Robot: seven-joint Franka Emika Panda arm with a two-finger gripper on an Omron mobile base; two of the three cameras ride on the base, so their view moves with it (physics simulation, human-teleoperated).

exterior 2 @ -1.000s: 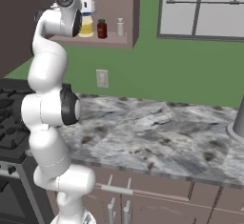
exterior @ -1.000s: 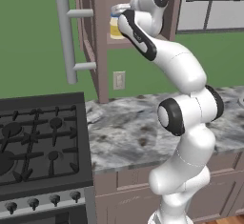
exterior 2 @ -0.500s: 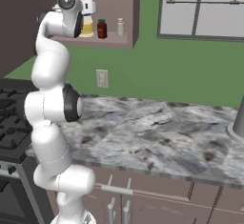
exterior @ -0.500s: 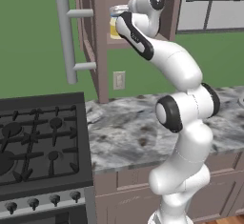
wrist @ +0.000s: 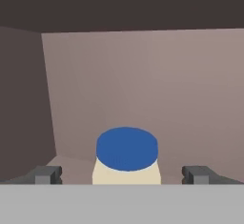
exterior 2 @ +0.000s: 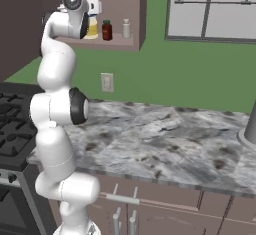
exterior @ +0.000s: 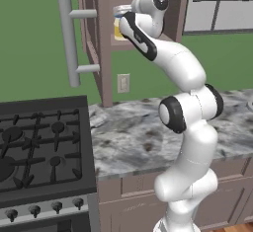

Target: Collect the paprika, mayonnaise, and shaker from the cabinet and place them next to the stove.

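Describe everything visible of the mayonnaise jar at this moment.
The mayonnaise is a pale yellow cylindrical jar with a round blue lid, smooth and plastic-looking. It stands upright on the cabinet shelf, at the left end of the row, with the paprika and the shaker to its right. In the hand view it sits centred between the open gripper's fingers, with a gap on each side, so nothing grips it yet.

even flat rendered light, soft, slightly blurry.

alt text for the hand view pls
The mayonnaise, a pale yellow jar with a blue lid, stands on the cabinet shelf, centred between the open gripper fingertips, with bare mauve walls behind.
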